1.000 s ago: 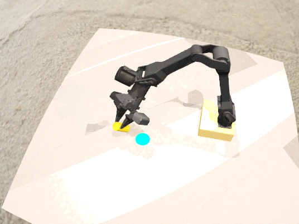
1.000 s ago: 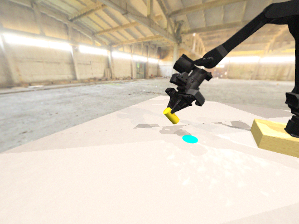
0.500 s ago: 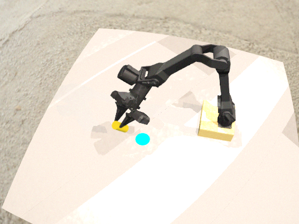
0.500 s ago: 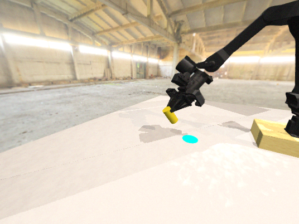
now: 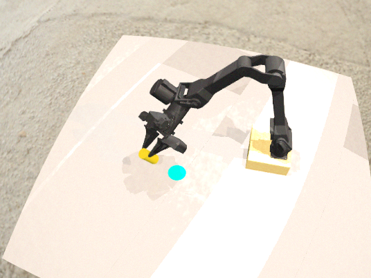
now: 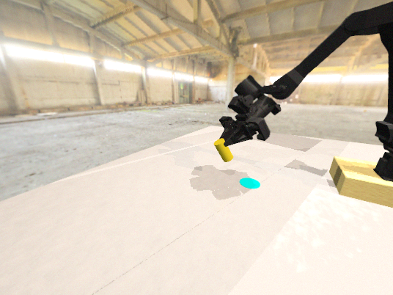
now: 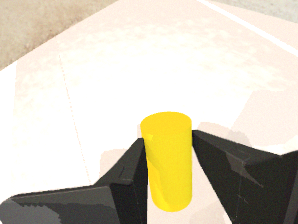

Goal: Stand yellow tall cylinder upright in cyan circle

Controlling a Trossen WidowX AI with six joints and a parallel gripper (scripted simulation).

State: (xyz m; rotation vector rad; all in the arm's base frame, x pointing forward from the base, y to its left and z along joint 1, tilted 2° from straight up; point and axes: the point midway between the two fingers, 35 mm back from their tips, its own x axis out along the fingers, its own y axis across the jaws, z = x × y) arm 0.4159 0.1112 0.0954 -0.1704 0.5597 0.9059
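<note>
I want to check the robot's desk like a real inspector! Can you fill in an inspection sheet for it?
Surface: pale table with grey shadow patches.
Job's things: yellow cylinder held tilted above the table, not yet over the cyan circle.
Clutter: nothing seen.
Grippers: gripper shut on the cylinder, fingers on either side.
Cables: nothing seen.
Surroundings: wooden block under the arm's base; a big hall behind.
</note>
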